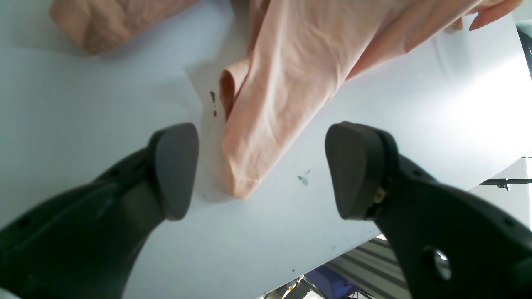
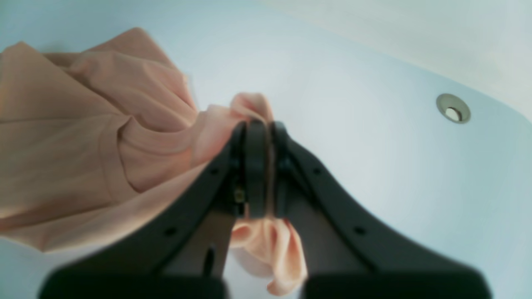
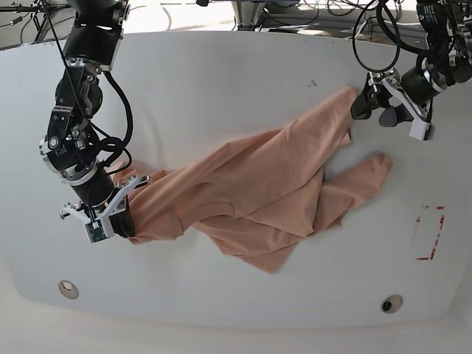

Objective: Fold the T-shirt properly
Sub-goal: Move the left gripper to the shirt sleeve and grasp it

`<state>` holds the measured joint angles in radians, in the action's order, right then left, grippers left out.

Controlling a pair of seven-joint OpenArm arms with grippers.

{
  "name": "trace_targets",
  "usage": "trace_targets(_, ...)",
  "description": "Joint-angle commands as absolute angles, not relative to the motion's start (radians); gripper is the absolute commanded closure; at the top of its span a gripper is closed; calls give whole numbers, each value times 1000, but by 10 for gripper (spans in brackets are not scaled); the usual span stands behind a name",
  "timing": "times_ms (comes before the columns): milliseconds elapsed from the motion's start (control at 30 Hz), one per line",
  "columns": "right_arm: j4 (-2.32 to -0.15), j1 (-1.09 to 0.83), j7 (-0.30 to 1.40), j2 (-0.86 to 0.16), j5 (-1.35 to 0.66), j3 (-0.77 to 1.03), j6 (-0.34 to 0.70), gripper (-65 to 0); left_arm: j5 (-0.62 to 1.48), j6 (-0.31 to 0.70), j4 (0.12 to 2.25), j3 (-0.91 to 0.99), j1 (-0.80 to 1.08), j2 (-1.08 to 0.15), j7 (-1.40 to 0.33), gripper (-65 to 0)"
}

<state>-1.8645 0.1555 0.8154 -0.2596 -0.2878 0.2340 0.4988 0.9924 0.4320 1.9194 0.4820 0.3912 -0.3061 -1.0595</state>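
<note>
The salmon-pink T-shirt (image 3: pixel 258 192) lies crumpled and stretched diagonally across the white table (image 3: pixel 221 81). In the base view my left gripper (image 3: pixel 375 110) hovers at the shirt's upper right corner. The left wrist view shows this gripper (image 1: pixel 266 172) open, with a shirt corner (image 1: pixel 257 137) lying on the table between and beyond its fingers (image 1: pixel 176 170), untouched. My right gripper (image 3: pixel 125 221) is at the shirt's lower left end. In the right wrist view it (image 2: pixel 256 124) is shut on a bunched fold of the T-shirt (image 2: pixel 83 137), and cloth hangs below the jaws.
A red rectangle outline (image 3: pixel 429 232) is marked on the table at the right. Two round holes (image 3: pixel 68 287) (image 3: pixel 391 303) sit near the front edge. Small dark stains (image 1: pixel 214 101) mark the table beside the shirt corner. The table edge (image 1: pixel 353 249) runs close behind my left gripper.
</note>
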Motion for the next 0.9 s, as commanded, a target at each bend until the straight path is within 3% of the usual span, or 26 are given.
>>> trace_targets(0,-1886,179,786,-269,-295,237,496,0,1007,437,1922,530,329,-315,-1038,-432)
trace_targets(533,-1885,177,786,-259,-300,237,493,0,822,435,1428,581,-31,-328,-1038,-435)
trace_targets(867,-1886,177,786,-236,-295,237,493,0,760,435,1265,567,-119,-323,-1035,-435)
